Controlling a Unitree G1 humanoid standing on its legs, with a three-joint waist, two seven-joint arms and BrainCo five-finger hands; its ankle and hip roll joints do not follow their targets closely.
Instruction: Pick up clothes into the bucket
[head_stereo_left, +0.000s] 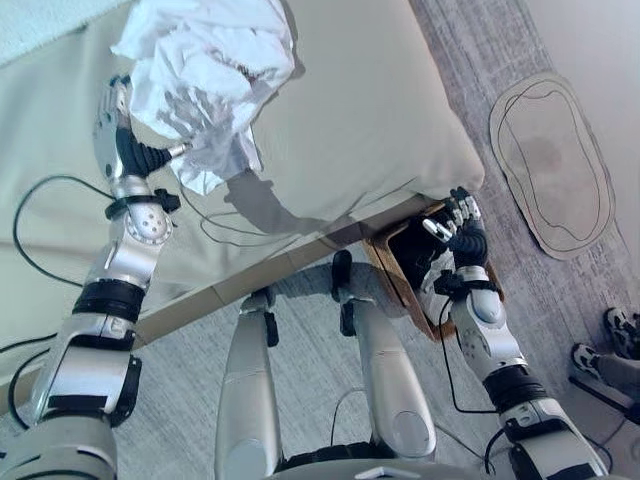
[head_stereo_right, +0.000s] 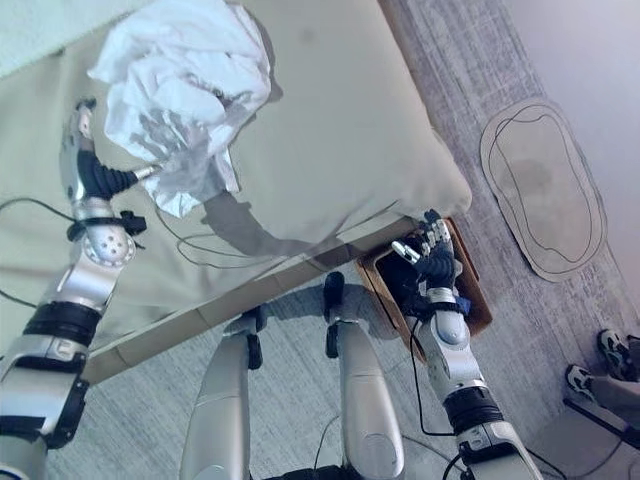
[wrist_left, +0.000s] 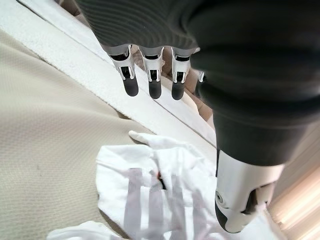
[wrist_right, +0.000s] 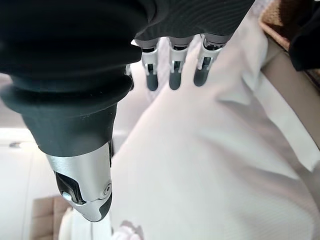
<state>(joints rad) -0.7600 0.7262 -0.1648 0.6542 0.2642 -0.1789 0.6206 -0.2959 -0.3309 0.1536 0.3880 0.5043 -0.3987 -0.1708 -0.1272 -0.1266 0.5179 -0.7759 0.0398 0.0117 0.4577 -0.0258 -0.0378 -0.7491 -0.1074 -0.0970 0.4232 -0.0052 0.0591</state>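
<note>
Beige bed (head_stereo_left: 380, 110) across upper part of eye views; its corner (head_stereo_left: 470, 165) juts toward the robot's right, w/ pale frame edge (head_stereo_left: 230, 285) running along the near side. Grey carpet (head_stereo_left: 500, 70) beyond the corner, open floor there apart from a flat oval mat (head_stereo_left: 550, 165), well apart from the bed. Person's shoes (head_stereo_left: 622, 330) at far right edge of view.

White crumpled clothes (head_stereo_left: 205, 75) heaped on the bed's upper left, near the far edge, lots of bare bedding to the right of the pile.

Left hand (head_stereo_left: 112, 130) raised beside the pile's left side, fingers straight and spread in left wrist view (wrist_left: 150, 75), thumb (wrist_left: 240, 205) apart from them; nothing gripped. In eye views, touching or just beside the cloth's left edge, can't tell which. White cloth w/ faint stripes (wrist_left: 160, 195) below the palm in wrist view, not held.

Right hand (head_stereo_right: 432, 255) low by the bed corner, over the bucket; fingers extended, loosely spread (wrist_right: 172, 70), thumb (wrist_right: 82, 195) out to the side, holding nothing. Pale bedding past the fingertips in wrist view.

Bucket: brown woven basket (head_stereo_right: 478, 300) on the floor, tucked just under/beside the bed corner, dark inside (head_stereo_left: 415, 250). Contents can't be made out; hand and arm cover part of the opening. Clothes on the bed, not in it.
</note>
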